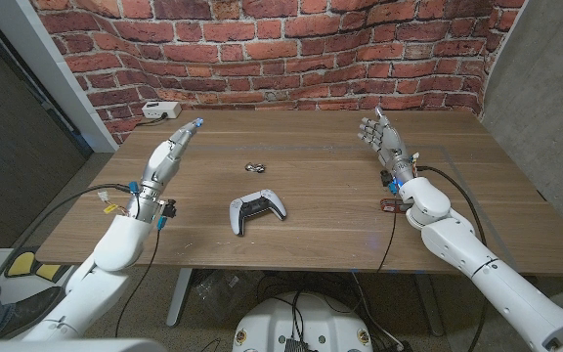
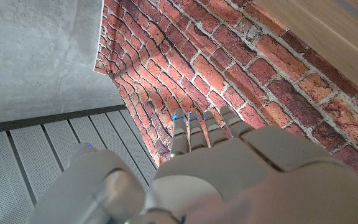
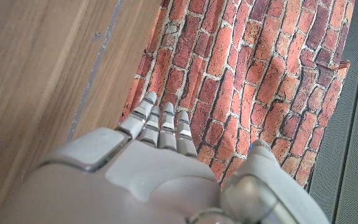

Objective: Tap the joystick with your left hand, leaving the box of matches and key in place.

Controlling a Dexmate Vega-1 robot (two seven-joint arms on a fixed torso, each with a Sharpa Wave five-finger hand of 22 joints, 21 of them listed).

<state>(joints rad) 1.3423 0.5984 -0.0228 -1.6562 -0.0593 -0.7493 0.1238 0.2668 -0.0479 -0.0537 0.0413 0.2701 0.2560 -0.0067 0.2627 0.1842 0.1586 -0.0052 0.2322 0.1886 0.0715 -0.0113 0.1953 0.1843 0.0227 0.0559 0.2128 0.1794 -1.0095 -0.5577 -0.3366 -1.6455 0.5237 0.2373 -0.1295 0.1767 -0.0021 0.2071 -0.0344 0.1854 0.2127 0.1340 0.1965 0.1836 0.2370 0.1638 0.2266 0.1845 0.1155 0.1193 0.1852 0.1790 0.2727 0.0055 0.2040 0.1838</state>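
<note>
From the head view, the wooden surface (image 1: 311, 186) stands before a red brick wall (image 1: 262, 49), with a grey concrete wall (image 1: 545, 88) on one side. The joystick (image 1: 257, 211), a white game controller, lies near the front edge in the middle. Just behind it lies the key (image 1: 253, 167), small and metallic. Far behind the joystick, in the back corner on the robot's left, is a white socket box (image 1: 160, 110). The left robot hand (image 1: 171, 152) is to the left of the joystick, well apart from it, fingers straight and holding nothing. The right robot hand (image 1: 382, 139) is to the right of the joystick, fingers spread upward, also holding nothing. A small dark red object (image 1: 392, 204) shows by the right wrist; I cannot tell what it is.

The left wrist view shows the left robot hand (image 2: 229, 168) with straight fingers pointing at the brick wall (image 2: 229, 68), and a grey slatted panel (image 2: 55, 155).

The right wrist view shows the right robot hand (image 3: 148, 168) beside the surface (image 3: 36, 81), fingers extended and together.
</note>
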